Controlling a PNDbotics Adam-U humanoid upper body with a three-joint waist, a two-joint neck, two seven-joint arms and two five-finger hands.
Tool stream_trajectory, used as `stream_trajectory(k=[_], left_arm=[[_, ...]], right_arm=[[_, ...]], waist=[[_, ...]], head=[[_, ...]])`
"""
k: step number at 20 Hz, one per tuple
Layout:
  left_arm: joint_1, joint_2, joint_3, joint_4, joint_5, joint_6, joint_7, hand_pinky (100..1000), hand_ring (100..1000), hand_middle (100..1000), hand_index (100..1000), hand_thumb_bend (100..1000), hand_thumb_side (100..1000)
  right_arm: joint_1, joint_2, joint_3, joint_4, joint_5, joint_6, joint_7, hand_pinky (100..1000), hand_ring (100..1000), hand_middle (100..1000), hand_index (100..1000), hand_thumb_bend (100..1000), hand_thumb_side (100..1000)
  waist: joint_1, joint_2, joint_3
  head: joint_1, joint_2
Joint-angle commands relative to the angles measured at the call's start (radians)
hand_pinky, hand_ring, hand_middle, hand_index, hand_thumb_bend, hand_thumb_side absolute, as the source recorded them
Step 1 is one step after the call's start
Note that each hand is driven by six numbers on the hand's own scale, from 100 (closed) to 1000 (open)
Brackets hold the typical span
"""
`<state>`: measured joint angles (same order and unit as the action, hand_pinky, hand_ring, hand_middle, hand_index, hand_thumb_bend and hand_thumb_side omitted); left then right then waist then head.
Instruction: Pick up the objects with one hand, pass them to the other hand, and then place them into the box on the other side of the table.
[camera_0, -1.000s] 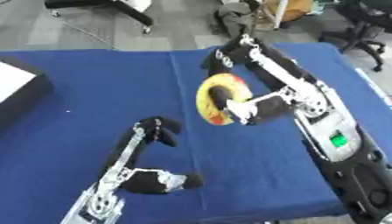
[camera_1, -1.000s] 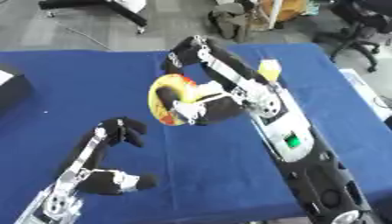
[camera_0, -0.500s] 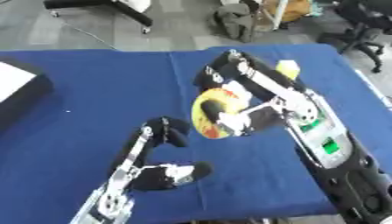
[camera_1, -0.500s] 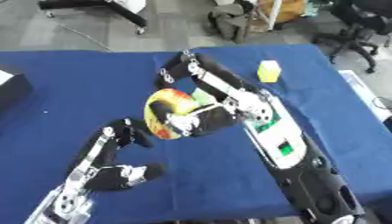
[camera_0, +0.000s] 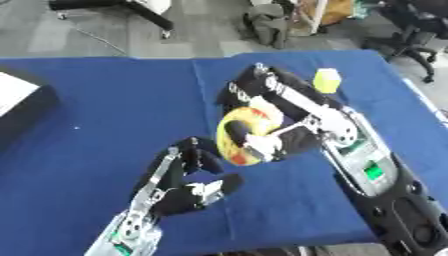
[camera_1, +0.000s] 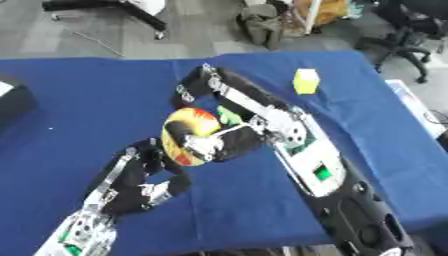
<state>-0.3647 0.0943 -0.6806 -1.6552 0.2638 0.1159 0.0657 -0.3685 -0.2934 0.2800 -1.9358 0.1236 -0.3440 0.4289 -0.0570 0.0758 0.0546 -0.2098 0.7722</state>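
A round yellow object with red and orange on its top (camera_0: 248, 127) hangs above the blue table (camera_0: 96, 110), held by my right hand (camera_0: 278, 144), whose fingers reach over its top, with the thumb across its front. My left hand (camera_0: 188, 182) is just below and to the left of it, fingers half curled and pointing right, their tips close to the object's lower left edge. I cannot tell whether they touch it. A small green piece (camera_1: 229, 115) shows beside the object in the right eye view. A black box with a white inside (camera_0: 19, 102) sits at the table's left edge.
A yellow-green block (camera_0: 326, 80) stands on the table at the far right. Beyond the far edge are grey floor, chair bases and a bag. The table's right edge runs close to my right forearm.
My right hand has carried the round object slightly down toward my left hand. The left hand has moved right to meet it. The camera has not shifted.
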Motion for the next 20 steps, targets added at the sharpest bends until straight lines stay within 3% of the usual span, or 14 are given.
stream_trajectory(k=[1,12,20], left_arm=[[-0.020,-0.016,-0.006,-0.013,0.066,-0.001,-0.008,621,513,541,647,718,349],[-0.039,-0.031,-0.003,-0.056,0.232,-0.002,0.003,629,523,534,635,667,323],[-0.043,-0.027,-0.001,-0.095,0.308,0.002,-0.002,635,529,534,632,680,297]], right_arm=[[-0.006,-0.007,0.003,-0.020,-0.011,0.010,0.001,653,473,257,311,100,454],[0.000,-0.005,0.009,-0.012,-0.029,0.023,0.015,651,471,255,310,100,456],[0.002,-0.003,0.008,-0.009,-0.031,0.028,0.017,651,470,254,309,100,457]], waist=[[0.000,-0.014,-0.002],[-0.001,-0.016,-0.003],[-0.001,-0.014,-0.003]], head=[[-0.005,-0.002],[-0.008,-0.002],[-0.012,-0.002]])
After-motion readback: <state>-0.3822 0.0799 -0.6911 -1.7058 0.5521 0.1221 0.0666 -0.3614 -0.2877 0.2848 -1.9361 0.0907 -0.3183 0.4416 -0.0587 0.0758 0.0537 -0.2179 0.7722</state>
